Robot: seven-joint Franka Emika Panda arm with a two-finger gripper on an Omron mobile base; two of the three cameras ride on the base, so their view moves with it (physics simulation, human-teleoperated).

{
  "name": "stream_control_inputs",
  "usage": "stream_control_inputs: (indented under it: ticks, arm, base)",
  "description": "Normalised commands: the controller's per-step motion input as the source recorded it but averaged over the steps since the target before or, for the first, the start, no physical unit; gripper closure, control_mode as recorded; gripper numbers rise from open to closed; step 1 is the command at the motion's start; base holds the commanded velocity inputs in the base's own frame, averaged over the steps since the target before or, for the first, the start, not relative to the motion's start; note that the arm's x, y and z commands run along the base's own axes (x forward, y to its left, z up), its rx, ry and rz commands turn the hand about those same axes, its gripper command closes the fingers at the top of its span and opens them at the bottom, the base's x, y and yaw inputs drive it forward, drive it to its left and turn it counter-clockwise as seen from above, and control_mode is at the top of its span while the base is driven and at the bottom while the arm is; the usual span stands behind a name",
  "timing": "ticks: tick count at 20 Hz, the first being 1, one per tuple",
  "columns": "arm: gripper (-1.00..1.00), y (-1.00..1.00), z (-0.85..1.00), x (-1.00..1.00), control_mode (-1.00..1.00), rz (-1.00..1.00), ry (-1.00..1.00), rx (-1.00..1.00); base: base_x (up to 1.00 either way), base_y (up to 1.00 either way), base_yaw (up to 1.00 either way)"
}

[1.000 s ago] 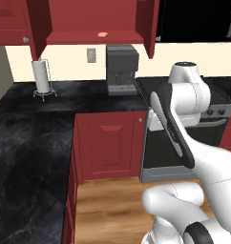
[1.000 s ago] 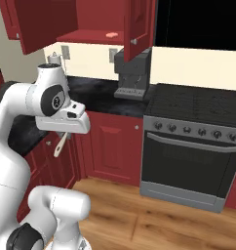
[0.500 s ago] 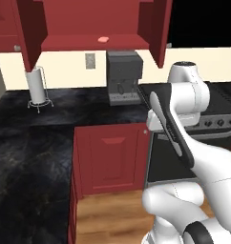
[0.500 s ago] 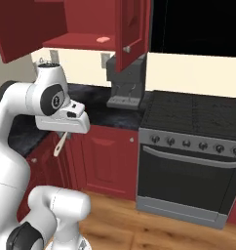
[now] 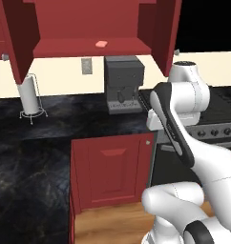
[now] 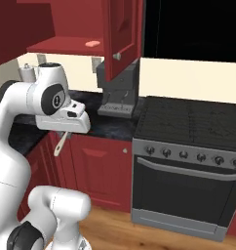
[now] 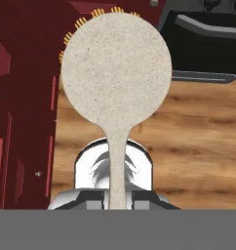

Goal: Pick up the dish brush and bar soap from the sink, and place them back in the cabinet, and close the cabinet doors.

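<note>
My gripper (image 6: 66, 134) is shut on the dish brush (image 6: 60, 144), whose pale handle hangs down from the hand in front of the lower cabinets. In the hand view the gripper (image 7: 117, 197) pinches the thin handle and the dish brush (image 7: 115, 73) shows its round whitish head with yellow bristles behind it. Above the counter the cabinet (image 5: 89, 48) stands with both cabinet doors (image 5: 19, 40) swung wide; the right one (image 6: 122, 34) has a silver knob. The bar soap (image 5: 101, 44) lies on the red shelf, also seen as the bar soap (image 6: 92, 43). The sink is out of view.
A grey coffee machine (image 5: 123, 85) stands on the black counter (image 5: 65, 125) under the cabinet. A paper towel holder (image 5: 29, 95) is at the left. The stove and oven (image 6: 188, 156) are to the right. Red base cabinets (image 5: 110, 169) and wood floor lie below.
The whole picture has shifted and grown: the base has driven closer to the counter under the cabinet. The brush stays in my shut gripper, arm pose unchanged.
</note>
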Motion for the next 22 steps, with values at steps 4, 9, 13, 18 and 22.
stream_control_inputs:
  ticks: [4,9,13,18,22]
  arm:
    - [1.0,0.0,0.0,0.0,1.0,0.0,0.0,0.0]
    - [1.0,0.0,0.0,0.0,1.0,0.0,0.0,0.0]
    - [1.0,0.0,0.0,0.0,1.0,0.0,0.0,0.0]
    - [1.0,0.0,0.0,0.0,1.0,0.0,0.0,0.0]
    - [1.0,0.0,0.0,0.0,1.0,0.0,0.0,0.0]
  base:
    - [0.49,0.33,-0.02]
    - [0.57,0.3,0.0]
    - [0.59,0.25,0.0]
    - [0.54,0.29,0.0]
    - [0.48,0.26,0.0]
